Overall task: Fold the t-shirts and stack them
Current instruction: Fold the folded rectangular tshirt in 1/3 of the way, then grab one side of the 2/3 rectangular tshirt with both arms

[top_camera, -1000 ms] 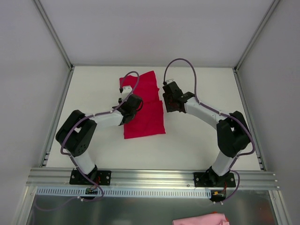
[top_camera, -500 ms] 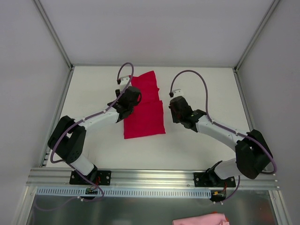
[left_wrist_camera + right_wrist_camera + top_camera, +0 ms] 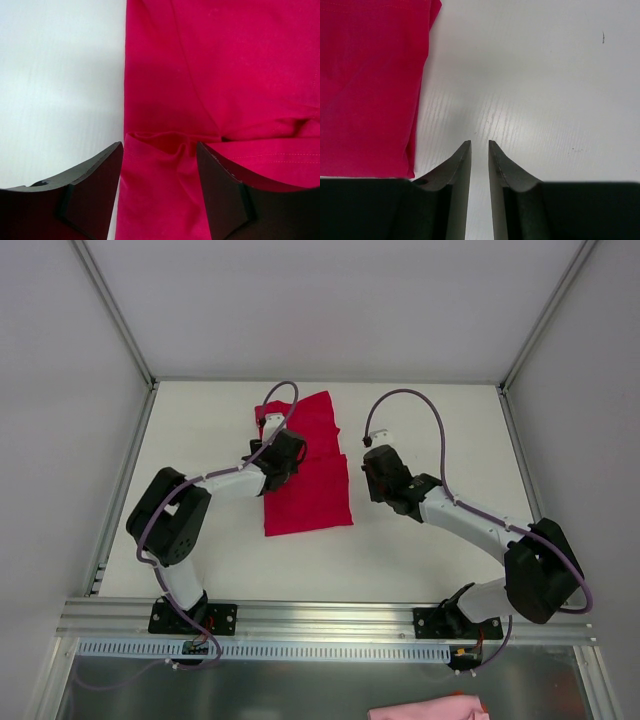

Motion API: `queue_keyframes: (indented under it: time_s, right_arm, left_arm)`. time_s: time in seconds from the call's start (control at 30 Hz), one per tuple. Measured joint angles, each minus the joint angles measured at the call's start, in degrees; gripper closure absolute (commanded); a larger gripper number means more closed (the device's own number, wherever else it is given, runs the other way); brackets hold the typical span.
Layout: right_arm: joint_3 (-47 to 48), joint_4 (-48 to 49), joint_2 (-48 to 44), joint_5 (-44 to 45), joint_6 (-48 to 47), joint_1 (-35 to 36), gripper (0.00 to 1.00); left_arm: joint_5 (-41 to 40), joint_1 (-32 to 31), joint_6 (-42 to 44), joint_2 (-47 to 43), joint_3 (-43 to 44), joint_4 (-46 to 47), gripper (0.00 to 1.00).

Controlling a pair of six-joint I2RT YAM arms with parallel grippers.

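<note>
Fingers (image 3: 90, 190) of the left gripper (image 3: 160, 150): spread wide, nothing clamped. Between them lies only a small pinched ridge in the plain crimson-red soft cloth t-shirt (image 3: 308, 480), just inside its left edge. Judged: a release that is just finishing, with the fold laid down.

Fingers (image 3: 455, 175) of the right gripper (image 3: 479, 145): a narrow slot with nothing in it, over the bare white table (image 3: 200, 440). In the right wrist view the shirt's edge sits at upper left, apart from the tips.

Shirt position, top view: upper centre of the frame, a long strip running from the back of the table toward the arms. The left gripper is over its left edge and the right gripper is off to its right.

Meaning for the task: one fold looks finished and neither arm holds cloth. The strip is still long, so I judge that a crosswise fold is still due before any stacking. A pale pink cloth (image 3: 430, 708) shows at the bottom edge of the frame, below the rail.

Against the earlier frames:
- A second ago, the right gripper sat right at the shirt's right edge. It now sits lower and further right.
- Half a second ago, the left arm was stretched out. Its elbow is now drawn in, with the gripper at much the same spot.
- The shirt's outline is unchanged.
</note>
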Motion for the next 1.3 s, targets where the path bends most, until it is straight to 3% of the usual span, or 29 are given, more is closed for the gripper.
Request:
queue_keyframes:
  time_s: [0.13,0.87,1.1,1.13,1.3]
  right_arm:
    - [0.0,0.0,0.1,0.1,0.0,0.0,0.76]
    - [1.2,0.0,4.9,0.2,0.0,0.0,0.75]
    - [1.2,-0.1,5.2,0.2,0.0,0.0,0.75]
    - [1.3,-0.1,5.2,0.2,0.0,0.0,0.75]
    - [1.5,-0.2,5.2,0.3,0.0,0.0,0.75]
  left_arm:
    - [0.4,0.4,0.0,0.3,0.0,0.3,0.46]
    - [0.3,2.3,-3.5,0.3,-1.6,-1.6,0.53]
    - [0.3,2.3,-4.6,0.3,-1.6,-2.8,0.73]
    - [0.3,2.3,-4.7,0.3,-1.6,-2.8,0.81]
    - [0.3,2.3,-5.4,0.9,-1.6,-3.6,0.96]
